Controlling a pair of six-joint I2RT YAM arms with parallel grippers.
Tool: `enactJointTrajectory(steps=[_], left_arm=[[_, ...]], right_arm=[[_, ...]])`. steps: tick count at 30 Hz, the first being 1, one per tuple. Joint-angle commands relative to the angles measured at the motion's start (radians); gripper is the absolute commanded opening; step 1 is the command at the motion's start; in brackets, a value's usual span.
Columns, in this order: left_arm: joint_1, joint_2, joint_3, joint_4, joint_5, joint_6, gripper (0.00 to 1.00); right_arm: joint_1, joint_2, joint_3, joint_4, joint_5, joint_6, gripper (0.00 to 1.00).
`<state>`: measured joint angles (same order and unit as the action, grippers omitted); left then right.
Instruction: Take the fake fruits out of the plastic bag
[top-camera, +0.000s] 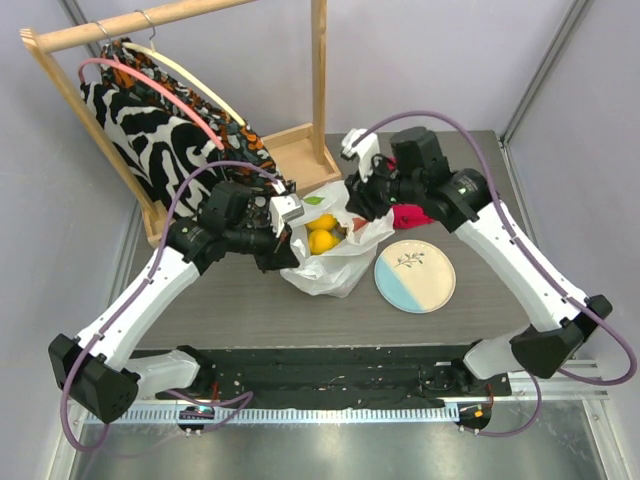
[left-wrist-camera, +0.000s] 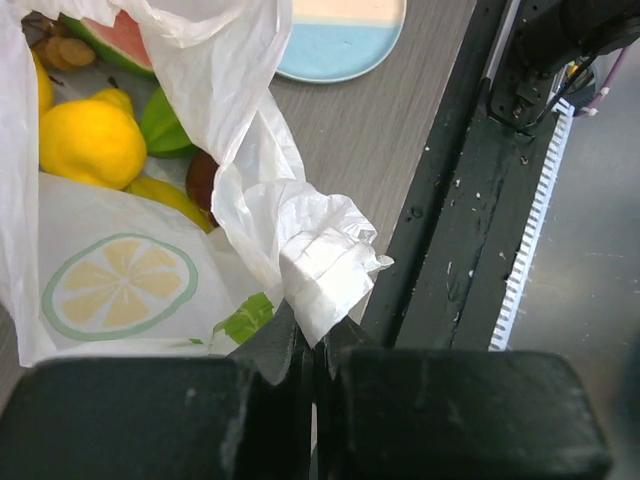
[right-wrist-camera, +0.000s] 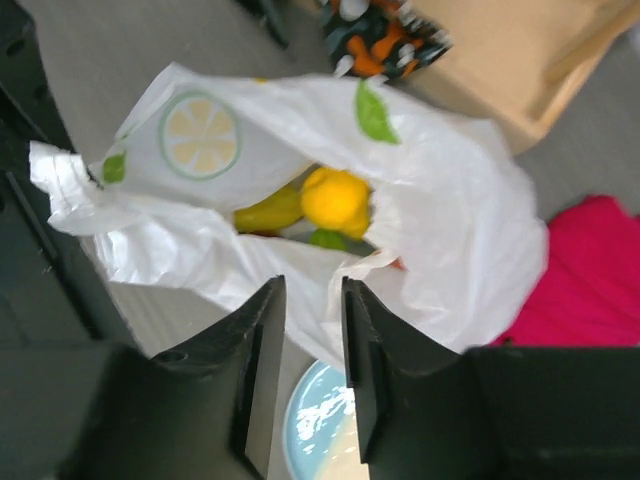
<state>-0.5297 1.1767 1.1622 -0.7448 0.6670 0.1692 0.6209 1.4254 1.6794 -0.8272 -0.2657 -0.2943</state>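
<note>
Bag: the thin white plastic bag printed with citrus slices (top-camera: 325, 272) sits open-mouthed on the grey tabletop (top-camera: 230, 310), just beside a round blue-and-cream plate (top-camera: 415, 276).
Inside: small plastic fake fruits (left-wrist-camera: 92, 140), with yellow lemons, a green piece and a dark red one, all in the bag.
Left tool (left-wrist-camera: 315, 340): clamped on the bunched bag handle.
Right tool (right-wrist-camera: 312, 300): jaws narrowly apart over the bag's rim, apparently gripping nothing.
Beside the bag: folded red cloth (right-wrist-camera: 590, 270).

Top external looks steeply down from high behind the table's (top-camera: 230, 300) near edge, both wrist views sit close above the plastic bag (top-camera: 330, 272), and all three share bag mouth and plate (top-camera: 414, 275).
</note>
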Motion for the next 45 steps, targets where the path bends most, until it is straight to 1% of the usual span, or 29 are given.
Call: enactJointTrajectory(steps=[1, 3, 5, 8, 11, 12, 13, 14, 17, 19, 21, 23, 25, 28, 33, 36, 37, 39, 40, 42, 43, 45], left_arm=[[0.005, -0.009, -0.030, 0.035, 0.054, -0.026, 0.00], [0.005, -0.025, -0.056, 0.036, 0.060, -0.051, 0.00], [0.005, -0.038, -0.071, 0.036, 0.060, -0.059, 0.00], [0.025, -0.040, -0.085, 0.036, 0.048, -0.057, 0.00], [0.057, -0.035, -0.084, 0.035, 0.045, -0.059, 0.00], [0.063, -0.032, -0.082, 0.035, 0.046, -0.060, 0.00], [0.074, -0.032, -0.085, 0.035, 0.049, -0.060, 0.00], [0.079, -0.029, -0.088, 0.033, 0.054, -0.062, 0.00], [0.088, -0.026, -0.102, 0.030, 0.060, -0.063, 0.00], [0.094, -0.028, -0.110, 0.027, 0.068, -0.065, 0.00], [0.097, -0.028, -0.119, 0.027, 0.068, -0.062, 0.00], [0.100, -0.026, -0.122, 0.021, 0.068, -0.060, 0.00], [0.103, -0.020, -0.119, 0.022, 0.071, -0.062, 0.00], [0.106, -0.012, -0.107, 0.022, 0.072, -0.063, 0.00], [0.111, -0.002, -0.093, 0.021, 0.069, -0.063, 0.00], [0.117, -0.005, -0.096, 0.024, 0.069, -0.062, 0.00], [0.119, -0.003, -0.099, 0.025, 0.068, -0.063, 0.00], [0.122, -0.006, -0.104, 0.036, 0.066, -0.065, 0.00], [0.123, -0.008, -0.108, 0.039, 0.065, -0.065, 0.00], [0.125, -0.009, -0.113, 0.051, 0.063, -0.065, 0.00], [0.126, -0.009, -0.113, 0.056, 0.062, -0.066, 0.00], [0.128, -0.009, -0.110, 0.064, 0.052, -0.069, 0.00]], right_arm=[[0.037, 0.099, -0.095, 0.011, -0.040, 0.015, 0.34], [0.039, 0.153, -0.089, 0.057, -0.037, 0.029, 0.30], [0.042, 0.191, -0.083, 0.121, -0.037, 0.027, 0.29], [0.053, 0.294, -0.040, 0.134, -0.035, 0.018, 0.27], [0.053, 0.397, -0.014, 0.152, 0.022, 0.055, 0.26], [0.053, 0.414, -0.012, 0.160, 0.026, 0.060, 0.29], [0.053, 0.449, -0.003, 0.178, 0.034, 0.067, 0.34], [0.051, 0.464, 0.006, 0.186, 0.069, 0.079, 0.48], [0.051, 0.529, 0.043, 0.210, 0.117, 0.112, 0.64], [0.048, 0.561, 0.075, 0.215, 0.115, 0.139, 0.65], [0.046, 0.595, 0.091, 0.209, 0.082, 0.162, 0.67], [0.048, 0.621, 0.097, 0.204, 0.068, 0.219, 0.71], [0.051, 0.636, 0.088, 0.197, 0.077, 0.268, 0.75], [0.053, 0.662, 0.066, 0.186, 0.080, 0.293, 0.80], [0.060, 0.673, 0.019, 0.174, 0.056, 0.319, 0.82], [0.069, 0.675, -0.009, 0.163, 0.077, 0.316, 0.82], [0.071, 0.673, -0.013, 0.165, 0.100, 0.314, 0.76], [0.069, 0.661, -0.011, 0.171, 0.111, 0.299, 0.59], [0.069, 0.643, -0.001, 0.172, 0.109, 0.267, 0.48], [0.071, 0.607, 0.032, 0.172, 0.096, 0.227, 0.41], [0.069, 0.562, 0.043, 0.171, 0.085, 0.212, 0.38], [0.069, 0.511, 0.071, 0.137, 0.019, 0.184, 0.34]])
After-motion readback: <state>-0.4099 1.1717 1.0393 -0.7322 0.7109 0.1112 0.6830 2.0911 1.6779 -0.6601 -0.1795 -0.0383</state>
